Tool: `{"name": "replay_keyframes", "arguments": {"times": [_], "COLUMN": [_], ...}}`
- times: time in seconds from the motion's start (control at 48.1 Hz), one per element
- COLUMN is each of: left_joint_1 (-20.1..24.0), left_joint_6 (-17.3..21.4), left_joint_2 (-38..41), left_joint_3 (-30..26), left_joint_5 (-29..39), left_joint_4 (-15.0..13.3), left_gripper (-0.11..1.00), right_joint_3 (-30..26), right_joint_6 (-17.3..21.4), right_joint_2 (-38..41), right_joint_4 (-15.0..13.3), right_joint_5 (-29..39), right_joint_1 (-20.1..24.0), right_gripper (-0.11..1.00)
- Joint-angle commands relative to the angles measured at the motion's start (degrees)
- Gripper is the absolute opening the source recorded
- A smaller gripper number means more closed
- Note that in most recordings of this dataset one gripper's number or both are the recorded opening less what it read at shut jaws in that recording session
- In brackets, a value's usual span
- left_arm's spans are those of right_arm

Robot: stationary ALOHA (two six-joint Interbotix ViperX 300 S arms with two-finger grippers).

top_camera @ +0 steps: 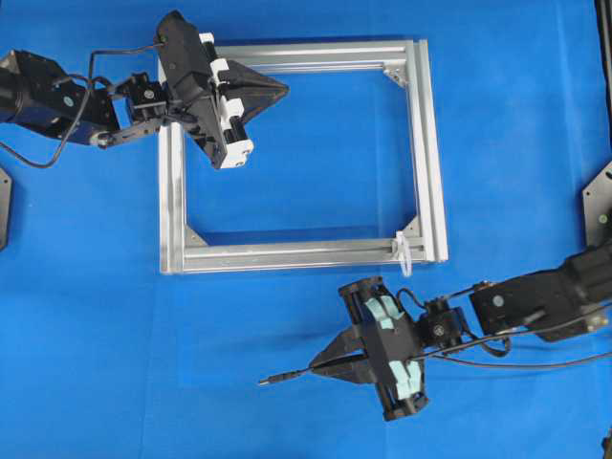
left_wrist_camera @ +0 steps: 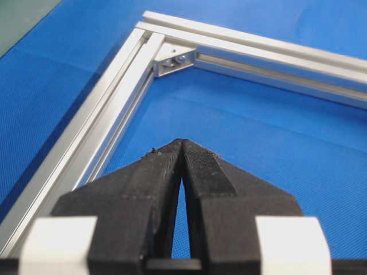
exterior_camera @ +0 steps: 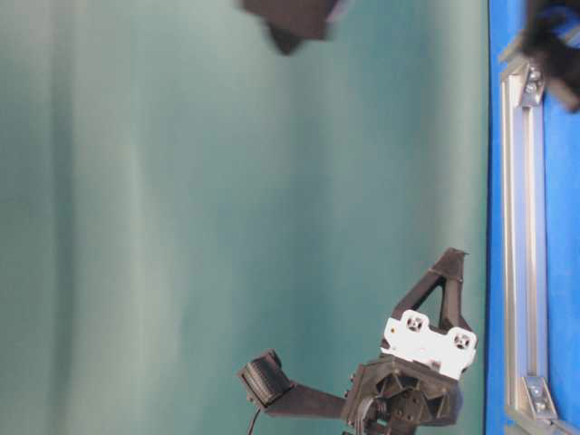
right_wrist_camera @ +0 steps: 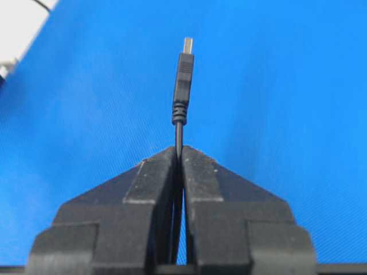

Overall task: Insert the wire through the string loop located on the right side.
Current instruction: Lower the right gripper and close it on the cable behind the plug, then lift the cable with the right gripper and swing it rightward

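Observation:
The wire (right_wrist_camera: 183,80) is a thin black cable with a small plug tip. My right gripper (right_wrist_camera: 179,150) is shut on it just behind the plug, which sticks out straight ahead of the fingertips. From overhead, the right gripper (top_camera: 316,367) hangs over the blue mat below the frame's lower bar, and the plug (top_camera: 273,380) points left. The string loop (top_camera: 403,253), small and whitish, sits on the lower bar near the frame's right corner, up and to the right of the plug. My left gripper (top_camera: 284,89) is shut on nothing, over the frame's upper left part.
The silver rectangular frame (top_camera: 426,143) lies flat on the blue mat, with triangular brackets (left_wrist_camera: 175,57) in its corners. In the left wrist view a frame bar (left_wrist_camera: 109,109) runs along the left. Black arm cables (top_camera: 535,363) trail at the right.

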Motion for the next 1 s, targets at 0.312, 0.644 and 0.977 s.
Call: {"name": "replay_keyframes", "arguments": {"times": [0.312,0.644,0.977], "left_joint_1": [0.09,0.09,0.09], "left_joint_6": [0.09,0.09,0.09], "left_joint_2": [-1.67,-1.67,-1.67], "left_joint_3": [-0.35,-0.44,-0.44], "left_joint_5": [-0.26,-0.26,-0.35], "left_joint_4": [0.09,0.18,0.18], "left_gripper": [0.0,0.0,0.0], "right_joint_3": [-0.97,-0.97,-0.88], "right_joint_6": [-0.53,-0.62,-0.62], "right_joint_2": [-3.78,-3.78,-3.78], "right_joint_4": [-0.26,-0.26,-0.26], "right_joint_5": [2.11,2.02,1.93], "right_joint_1": [0.26,0.26,0.26], "right_gripper": [-0.04,-0.04,-0.04]}}
